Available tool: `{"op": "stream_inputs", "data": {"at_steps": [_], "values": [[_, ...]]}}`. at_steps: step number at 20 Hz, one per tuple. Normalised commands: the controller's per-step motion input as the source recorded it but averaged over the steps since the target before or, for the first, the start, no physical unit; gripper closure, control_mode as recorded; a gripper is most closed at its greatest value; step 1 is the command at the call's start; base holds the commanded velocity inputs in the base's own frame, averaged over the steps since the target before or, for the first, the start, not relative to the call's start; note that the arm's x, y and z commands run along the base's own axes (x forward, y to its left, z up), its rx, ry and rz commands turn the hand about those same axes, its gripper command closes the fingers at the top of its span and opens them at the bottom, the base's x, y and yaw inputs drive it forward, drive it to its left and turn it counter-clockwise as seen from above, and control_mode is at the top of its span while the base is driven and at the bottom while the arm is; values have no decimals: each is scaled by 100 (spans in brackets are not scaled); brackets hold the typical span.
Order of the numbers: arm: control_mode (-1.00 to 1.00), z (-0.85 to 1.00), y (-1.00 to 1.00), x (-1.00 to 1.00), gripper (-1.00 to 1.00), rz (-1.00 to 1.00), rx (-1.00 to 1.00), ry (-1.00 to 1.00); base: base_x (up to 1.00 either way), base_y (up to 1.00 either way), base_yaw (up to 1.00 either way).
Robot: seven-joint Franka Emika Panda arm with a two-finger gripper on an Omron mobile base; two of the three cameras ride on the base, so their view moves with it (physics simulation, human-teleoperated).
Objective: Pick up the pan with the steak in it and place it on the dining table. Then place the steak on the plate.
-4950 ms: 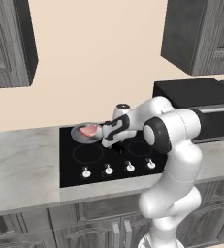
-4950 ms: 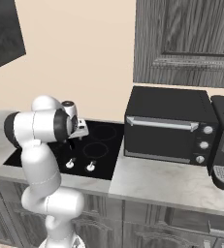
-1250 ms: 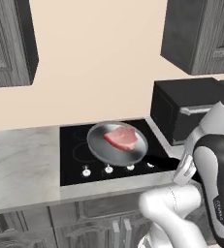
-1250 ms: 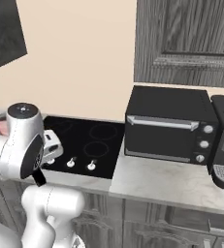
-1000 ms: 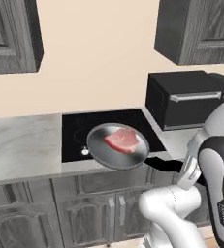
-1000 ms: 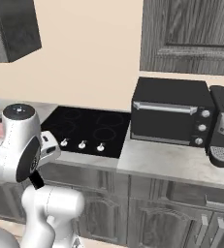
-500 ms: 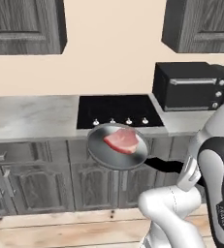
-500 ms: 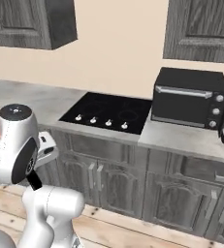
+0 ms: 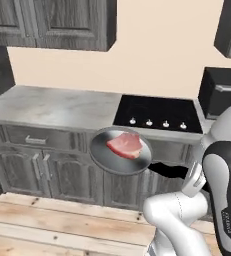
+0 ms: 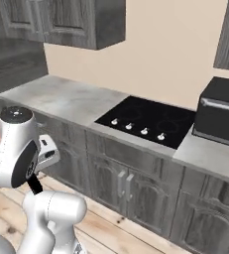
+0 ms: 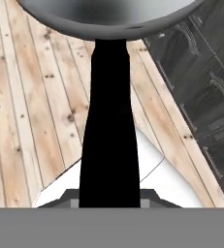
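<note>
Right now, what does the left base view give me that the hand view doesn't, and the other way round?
Left base view alone: the steak lying in the pan, held out in front of the cabinets with the cooktop and counter beyond it, and the arm at lower right.
Hand view alone: the pan's near rim close up and its black handle running straight down toward the camera, over the wooden floor.
Both: the pan carried off the cooktop, its handle, plank floor and dark cabinet fronts.

Pan [image 9: 121, 152] off cooktop [image 9: 158, 112] (base backed away)
</note>
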Motion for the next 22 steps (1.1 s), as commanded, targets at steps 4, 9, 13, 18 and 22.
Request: {"op": "stream_inputs", "data": {"at_steps": [4, 9, 13, 18, 22], "values": [[100, 0, 0, 0, 100, 0, 0, 0, -24, -5, 45], [100, 0, 0, 0, 100, 0, 0, 0, -22, -4, 46], [100, 0, 0, 0, 100, 0, 0, 0, -19, -2, 48], [100, 0, 0, 0, 100, 0, 0, 0, -16, -1, 48], [100, 0, 0, 0, 100, 0, 0, 0, -9, 0, 50]]}}
